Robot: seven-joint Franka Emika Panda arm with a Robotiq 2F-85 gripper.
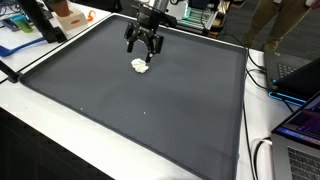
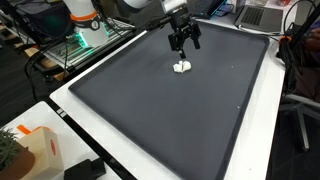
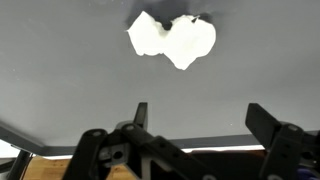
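Note:
A small white crumpled lump [image 1: 140,66] lies on the dark grey mat [image 1: 130,110] near its far side. It shows as the white lump [image 2: 182,67] in both exterior views and as a bright lump [image 3: 172,40] at the top of the wrist view. My gripper [image 1: 144,47] hangs just above and slightly behind it, fingers pointing down. The gripper [image 2: 183,44] is open, and nothing sits between its fingers [image 3: 267,120]. The gripper [image 3: 200,112] is clear of the lump and does not touch it.
The mat covers a white table [image 2: 80,120]. An orange and white box [image 2: 40,148] stands at a near corner. Laptops [image 1: 300,110] and cables crowd one side. Bins and clutter [image 1: 30,25] sit behind the far edge.

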